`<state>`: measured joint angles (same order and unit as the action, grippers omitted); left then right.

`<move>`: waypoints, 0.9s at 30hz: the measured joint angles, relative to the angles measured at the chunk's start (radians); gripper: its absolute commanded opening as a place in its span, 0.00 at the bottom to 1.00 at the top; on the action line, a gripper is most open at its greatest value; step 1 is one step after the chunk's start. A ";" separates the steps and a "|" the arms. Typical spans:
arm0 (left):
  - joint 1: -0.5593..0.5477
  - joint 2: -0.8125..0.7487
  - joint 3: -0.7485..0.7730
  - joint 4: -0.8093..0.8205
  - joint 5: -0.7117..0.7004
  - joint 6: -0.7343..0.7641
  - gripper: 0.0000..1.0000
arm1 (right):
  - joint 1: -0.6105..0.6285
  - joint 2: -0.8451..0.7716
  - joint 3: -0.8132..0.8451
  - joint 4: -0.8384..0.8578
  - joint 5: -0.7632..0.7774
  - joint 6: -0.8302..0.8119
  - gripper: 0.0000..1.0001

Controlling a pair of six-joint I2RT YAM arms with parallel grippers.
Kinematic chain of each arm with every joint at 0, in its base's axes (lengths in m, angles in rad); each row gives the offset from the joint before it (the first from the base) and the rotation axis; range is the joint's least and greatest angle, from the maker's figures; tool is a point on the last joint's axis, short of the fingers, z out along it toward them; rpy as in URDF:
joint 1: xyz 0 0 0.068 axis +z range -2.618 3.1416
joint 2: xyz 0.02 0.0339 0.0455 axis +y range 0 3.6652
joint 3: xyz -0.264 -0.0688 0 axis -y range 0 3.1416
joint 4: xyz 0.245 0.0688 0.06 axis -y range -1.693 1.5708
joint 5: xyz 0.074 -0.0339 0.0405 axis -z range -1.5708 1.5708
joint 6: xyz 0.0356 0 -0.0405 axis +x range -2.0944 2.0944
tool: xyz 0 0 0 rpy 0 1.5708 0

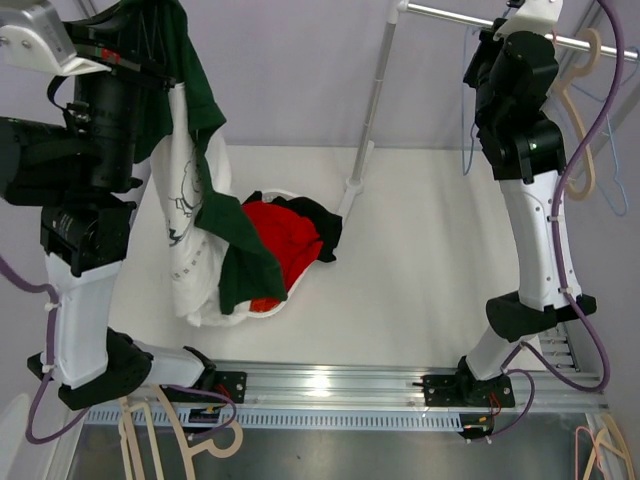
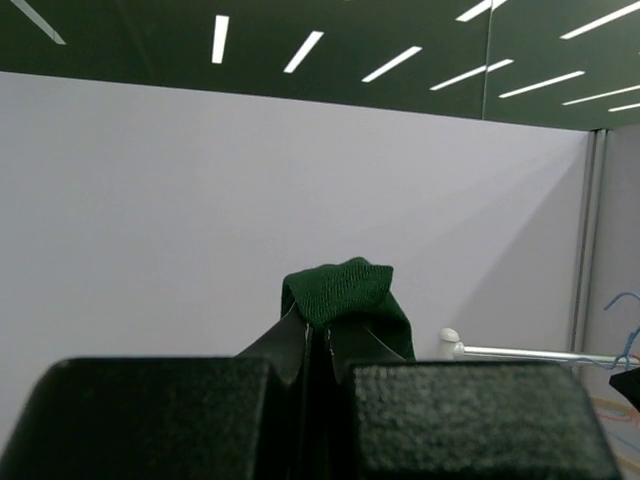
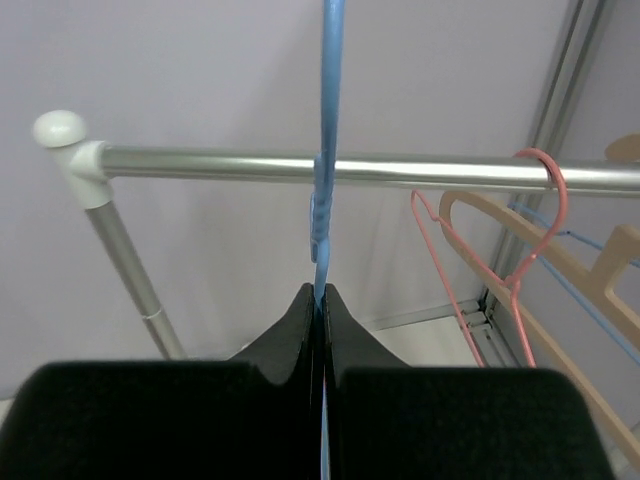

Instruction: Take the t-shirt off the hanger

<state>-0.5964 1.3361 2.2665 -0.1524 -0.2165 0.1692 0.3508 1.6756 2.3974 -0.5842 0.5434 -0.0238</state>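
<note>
Looking down on a white table [image 1: 430, 230] filling the middle of the overhead frame. Standing the left arm [image 1: 85, 300] tall along the left edge, forearm upright, wrist lifted into the upper left corner. Reaching the right arm [image 1: 530, 220] steeply up the right side, elbow bent, wrist at the clothes rail [image 3: 420, 170] near the top edge. Dangling the dark green t-shirt [image 1: 205, 90] from the upper left down to the table's left part, with the shirt's white printed part [image 1: 190, 230] hanging alongside and a red heap [image 1: 290, 240] lying at centre. Pinching a fold of the t-shirt in the left gripper [image 2: 318, 335], jaws pressed together on the cloth. Clamping the right gripper [image 3: 320, 300] tight on the thin blue hanger [image 3: 328, 120], in front of the rail at centre frame.
</note>
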 measured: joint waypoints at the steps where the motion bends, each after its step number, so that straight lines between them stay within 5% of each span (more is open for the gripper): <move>1: 0.011 0.002 -0.010 0.009 0.000 -0.002 0.01 | -0.015 0.011 0.000 0.000 -0.010 0.003 0.00; 20: 0.078 0.039 -0.277 0.048 -0.014 -0.045 0.01 | -0.159 0.172 0.014 0.117 -0.138 0.031 0.00; 27: 0.081 -0.025 -0.414 0.002 -0.114 -0.185 0.01 | -0.180 0.229 0.024 0.213 -0.142 0.031 0.00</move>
<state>-0.5152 1.3109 1.8526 -0.1501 -0.3309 -0.0158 0.1703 1.9041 2.4210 -0.3710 0.4019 0.0067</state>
